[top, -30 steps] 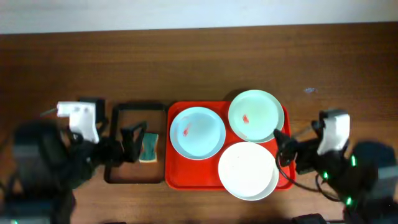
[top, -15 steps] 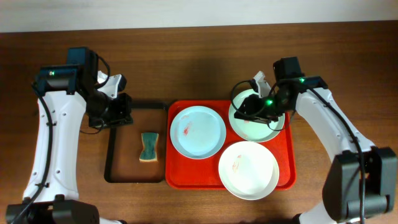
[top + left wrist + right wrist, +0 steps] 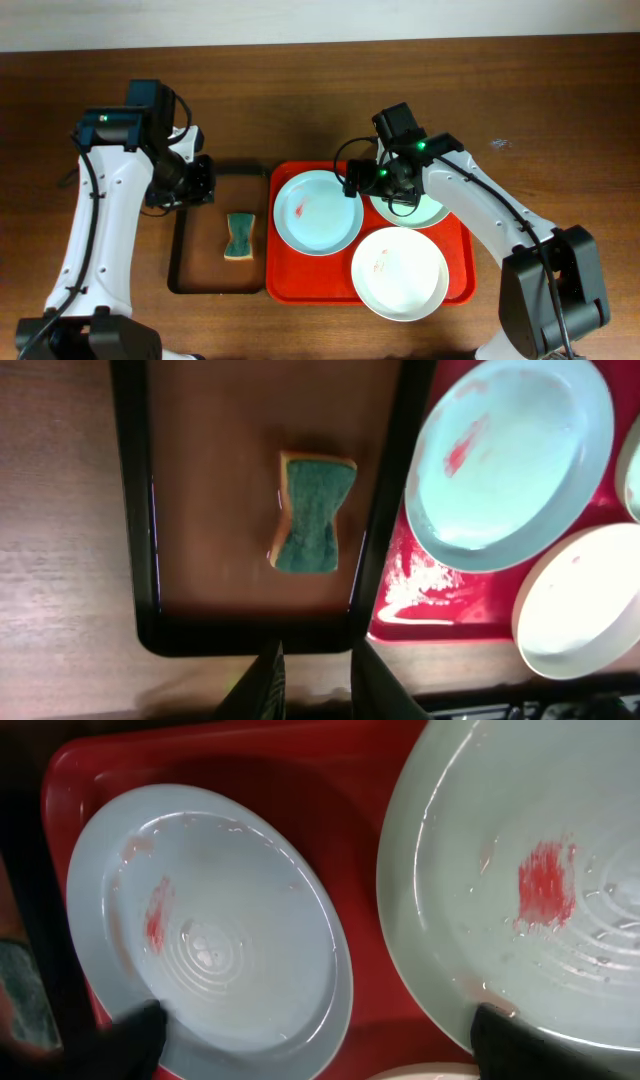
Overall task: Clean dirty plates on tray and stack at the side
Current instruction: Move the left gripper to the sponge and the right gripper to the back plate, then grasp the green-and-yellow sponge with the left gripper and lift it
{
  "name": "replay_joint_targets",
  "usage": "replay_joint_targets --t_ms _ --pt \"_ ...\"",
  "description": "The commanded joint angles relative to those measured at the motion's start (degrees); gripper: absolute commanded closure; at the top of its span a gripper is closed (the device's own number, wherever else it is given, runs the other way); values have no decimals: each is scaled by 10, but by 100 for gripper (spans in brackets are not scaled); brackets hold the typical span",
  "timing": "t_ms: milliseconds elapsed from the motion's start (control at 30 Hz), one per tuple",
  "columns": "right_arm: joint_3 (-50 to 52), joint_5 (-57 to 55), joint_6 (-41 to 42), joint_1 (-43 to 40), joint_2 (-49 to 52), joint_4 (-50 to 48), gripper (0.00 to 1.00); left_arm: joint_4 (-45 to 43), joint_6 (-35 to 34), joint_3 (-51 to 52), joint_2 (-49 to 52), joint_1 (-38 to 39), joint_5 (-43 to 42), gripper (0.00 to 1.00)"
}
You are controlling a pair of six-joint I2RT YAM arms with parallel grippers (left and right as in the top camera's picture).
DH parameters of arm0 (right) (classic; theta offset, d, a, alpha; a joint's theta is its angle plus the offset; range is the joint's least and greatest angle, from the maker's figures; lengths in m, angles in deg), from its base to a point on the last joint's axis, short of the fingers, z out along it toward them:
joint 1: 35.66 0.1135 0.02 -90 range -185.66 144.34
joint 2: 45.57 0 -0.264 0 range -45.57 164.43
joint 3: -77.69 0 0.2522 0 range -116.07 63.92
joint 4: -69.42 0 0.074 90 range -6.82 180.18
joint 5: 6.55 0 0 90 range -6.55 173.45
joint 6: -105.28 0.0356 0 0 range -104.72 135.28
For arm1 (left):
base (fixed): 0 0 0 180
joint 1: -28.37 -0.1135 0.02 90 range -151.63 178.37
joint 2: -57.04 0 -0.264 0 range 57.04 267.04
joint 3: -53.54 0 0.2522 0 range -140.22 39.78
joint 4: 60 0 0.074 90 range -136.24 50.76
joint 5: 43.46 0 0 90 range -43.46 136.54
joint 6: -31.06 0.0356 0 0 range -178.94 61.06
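Three plates lie on the red tray point(image 3: 282, 285): a light blue one point(image 3: 317, 212) with a red smear, a pale mint one point(image 3: 432, 208) partly under my right arm, and a white one point(image 3: 398, 272) with a faint smear. My right gripper point(image 3: 365, 180) hovers open over the gap between the blue plate point(image 3: 220, 930) and the mint plate point(image 3: 520, 850), with nothing between its fingers point(image 3: 130, 1040). My left gripper point(image 3: 190, 182) hangs at the far end of the small black-rimmed tray. In the left wrist view its fingers point(image 3: 265, 682) stand a little apart over bare wood.
A green sponge point(image 3: 240, 236) lies in the black-rimmed brown tray point(image 3: 175, 262), left of the red tray. The sponge point(image 3: 312, 512) also shows in the left wrist view. Bare wooden table surrounds both trays.
Both arms have come down toward the table. In the last half second the right gripper shifted left from the mint plate toward the blue one.
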Motion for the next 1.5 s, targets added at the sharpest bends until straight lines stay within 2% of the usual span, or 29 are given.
replay_joint_targets --t_ms 0,33,300,467,500,533,600,733,900,933,967,1000,1067,1133,1167,1267,1300,1467 --pt "17 -10 7 6 5 -9 60 -16 -7 30 6 1 6 79" --pt "21 -10 7 11 7 -10 63 -23 -7 38 6 1 6 78" --pt "24 -63 16 50 37 -19 63 -37 -7 57 8 1 6 75" --pt "24 -62 18 49 75 -19 71 -37 -7 57 8 1 6 73" --pt "25 -62 18 49 78 -19 73 -37 -7 57 8 1 6 73" --pt "26 -62 18 49 80 -19 80 -37 -7 57 8 1 6 72" --pt "25 -62 18 49 80 -19 85 -37 -7 57 8 1 6 72" --pt "26 -62 18 50 80 -14 87 -37 -7 57 8 1 6 71" --pt "26 -50 18 51 80 -8 95 -38 -7 57 8 1 6 70" --pt "26 -49 18 51 80 -8 95 -38 -7 57 8 1 6 70" --pt "26 -49 18 51 80 -8 84 -38 -7 57 8 1 6 70" --pt "26 -49 18 51 80 -10 80 -37 -7 57 8 1 6 70" --pt "26 -52 18 51 80 -17 80 -37 -7 57 8 1 6 70" --pt "28 -51 18 51 80 -17 76 -37 -7 57 8 1 6 69" --pt "32 -51 18 52 81 -22 76 -37 -7 57 8 1 6 69" --pt "34 -51 18 53 82 -19 94 -38 -7 57 8 1 7 69" --pt "33 -51 18 53 82 -19 96 -38 -7 57 8 1 14 69" --pt "33 -51 18 52 82 -19 92 -43 -7 63 12 1 17 68"
